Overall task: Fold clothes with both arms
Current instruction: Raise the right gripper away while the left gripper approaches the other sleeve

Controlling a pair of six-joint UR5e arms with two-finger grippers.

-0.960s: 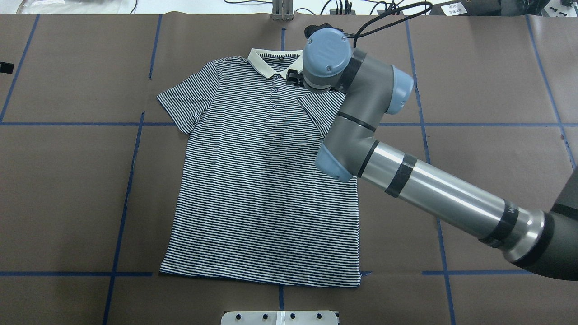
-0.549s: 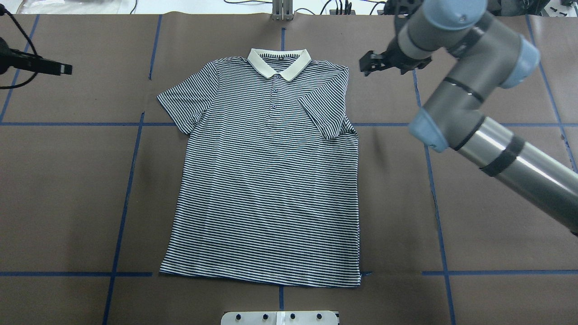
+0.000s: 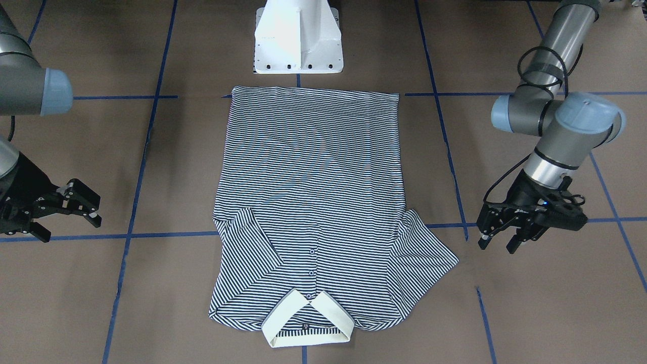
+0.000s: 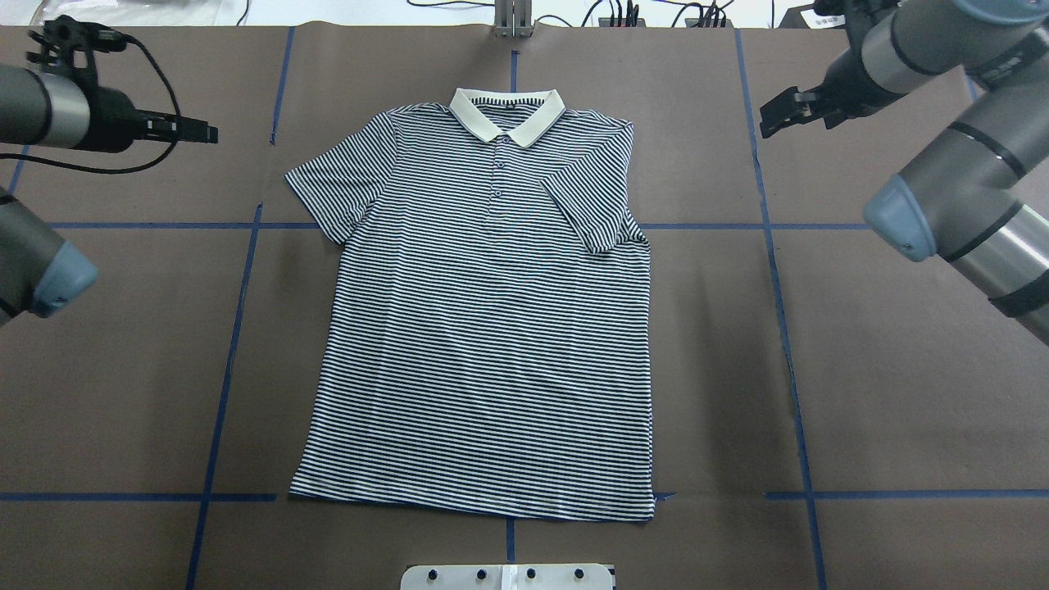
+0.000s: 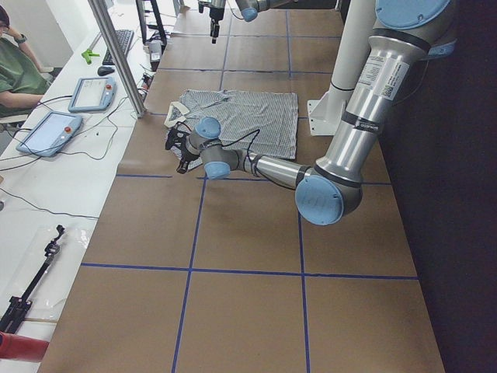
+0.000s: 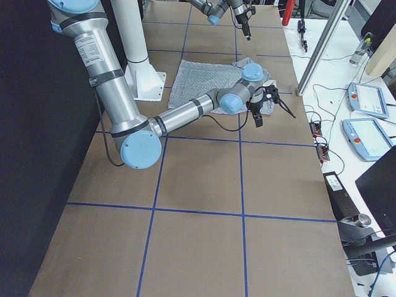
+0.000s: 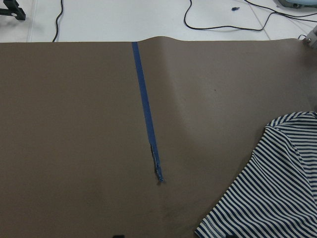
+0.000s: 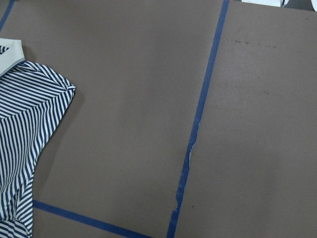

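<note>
Lying flat on the table, the polo shirt has one sleeve folded inward. From overhead, the left gripper hangs at its ten o'clock and the right gripper at two, both spread open and empty.

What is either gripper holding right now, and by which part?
Nothing is held. The left gripper and the right gripper are both open and empty, each off to one side of the polo shirt, which lies flat on the table.

Left fingers spread, right fingers spread
</note>
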